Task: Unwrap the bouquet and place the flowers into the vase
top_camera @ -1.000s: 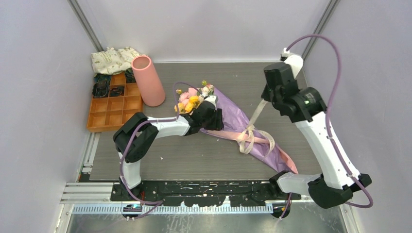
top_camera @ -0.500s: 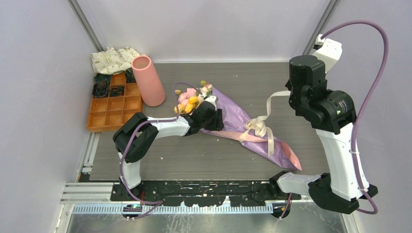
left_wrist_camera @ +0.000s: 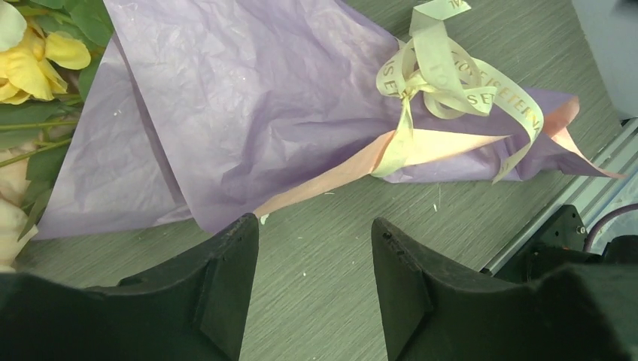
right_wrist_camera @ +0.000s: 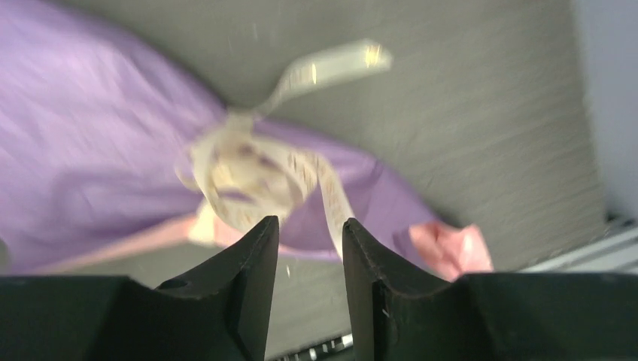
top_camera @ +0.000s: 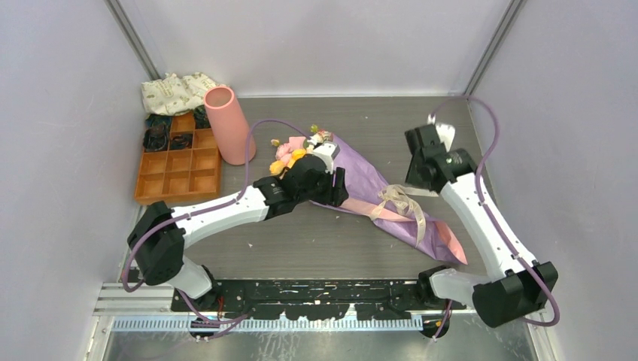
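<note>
- While the ribbon [top_camera: 399, 201] stays knotted round the bouquet [top_camera: 361, 184], untying looks like the step in hand; no flowers [top_camera: 295, 153] are in the vase [top_camera: 229, 124].
- The bouquet lies flat just right of the vase, with the blooms nearest it.
- Left gripper [left_wrist_camera: 312, 226]: jaws wide, empty, beside the paper [left_wrist_camera: 226, 98] at the vase-side end.
- Right gripper [right_wrist_camera: 310, 226]: jaws narrowly parted, holding nothing, over the ribbon farther from the vase.
- Likely next move: pinch a loose ribbon tail and draw it away from the vase.

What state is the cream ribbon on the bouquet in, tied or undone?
Tied. In the left wrist view the cream ribbon is knotted around the narrow end of the purple paper, with loose loops and tails.
</note>
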